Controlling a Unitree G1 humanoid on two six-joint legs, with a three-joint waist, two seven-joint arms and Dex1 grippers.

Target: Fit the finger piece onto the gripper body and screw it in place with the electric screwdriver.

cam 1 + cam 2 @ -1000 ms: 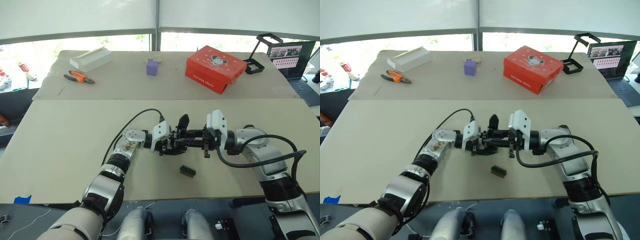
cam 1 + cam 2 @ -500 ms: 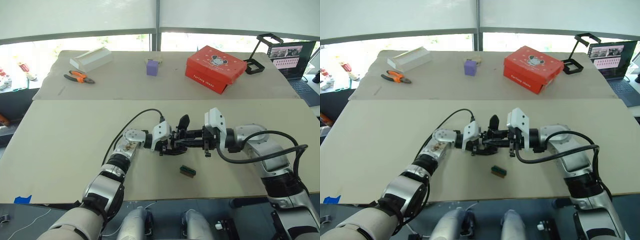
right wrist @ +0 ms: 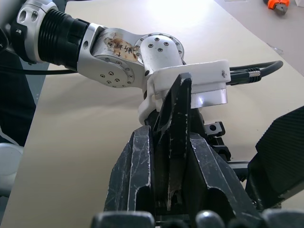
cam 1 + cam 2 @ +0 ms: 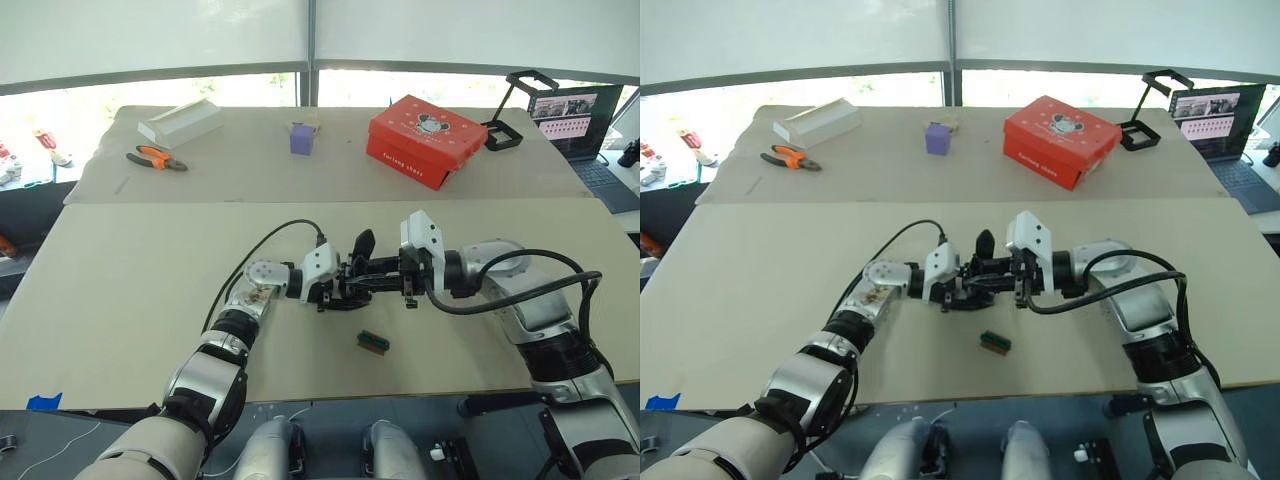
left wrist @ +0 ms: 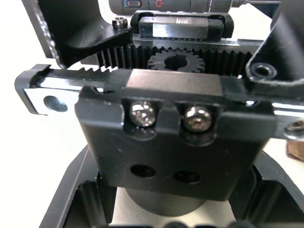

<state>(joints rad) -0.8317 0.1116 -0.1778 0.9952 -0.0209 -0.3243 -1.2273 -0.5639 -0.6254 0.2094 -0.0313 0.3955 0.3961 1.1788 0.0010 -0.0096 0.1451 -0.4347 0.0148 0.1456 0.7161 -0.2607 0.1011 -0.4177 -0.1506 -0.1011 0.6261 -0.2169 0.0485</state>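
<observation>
Two grippers meet at the middle of the near table (image 4: 120, 270), pointing toward each other, with the gripper body (image 4: 352, 283) between them. The left gripper (image 4: 335, 288) comes in from the left and is clamped on the gripper body; the left wrist view shows that body's toothed rack, central gear and two bright screws (image 5: 144, 113) close up, held between the fingers. The right gripper (image 4: 1002, 280) comes in from the right, its two fingers (image 3: 137, 166) closed narrowly on a slim black part that stands between them. In the left wrist view the right gripper's housing is just beyond the gripper body, its red markings showing. I cannot tell whether the finger piece is the part in the right gripper's grip.

A small green-and-brown block (image 4: 373, 342) lies alone nearer the front edge, just beside the work but not touching it. The near table is open on the left and right of the arms, with bare surface out to each side edge.

The far table carries a red box (image 4: 428, 138), a purple block (image 4: 302, 137), orange pliers (image 4: 155, 157) and a white box (image 4: 180, 121), all well apart from the grippers. A laptop (image 4: 572, 118) sits at the far right.
</observation>
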